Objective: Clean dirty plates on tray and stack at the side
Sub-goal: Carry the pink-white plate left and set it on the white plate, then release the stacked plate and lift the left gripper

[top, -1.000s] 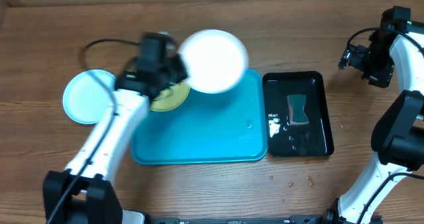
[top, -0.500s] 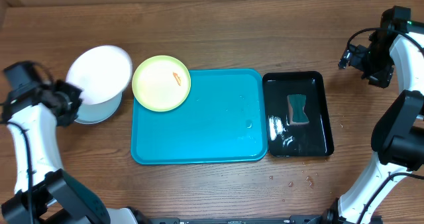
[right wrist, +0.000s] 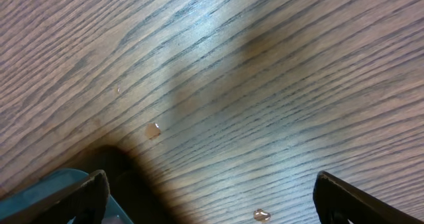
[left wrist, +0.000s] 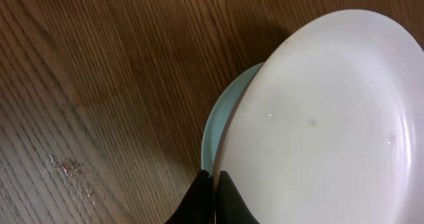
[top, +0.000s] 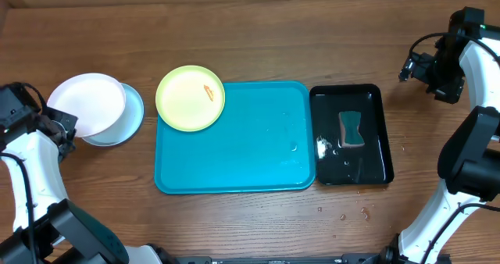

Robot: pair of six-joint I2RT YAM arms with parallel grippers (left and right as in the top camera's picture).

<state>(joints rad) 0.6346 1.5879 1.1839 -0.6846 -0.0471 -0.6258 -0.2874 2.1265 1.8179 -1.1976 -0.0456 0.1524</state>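
White plate (top: 86, 104), rim clenched in the left end effector (left wrist: 213, 184), overhangs the cyan plate (top: 135, 109) left of the tray (top: 234, 151); right end effector (right wrist: 209, 201) released

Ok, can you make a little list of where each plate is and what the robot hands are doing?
white plate: gripped at its rim by the left gripper, over the cyan plate
cyan plate: on the table, left of the blue tray
yellow-green plate: on the blue tray's far-left corner, orange smear on it
black tray: right of the blue tray, sponge inside
left gripper: shut on the white plate
right gripper: open, above the table
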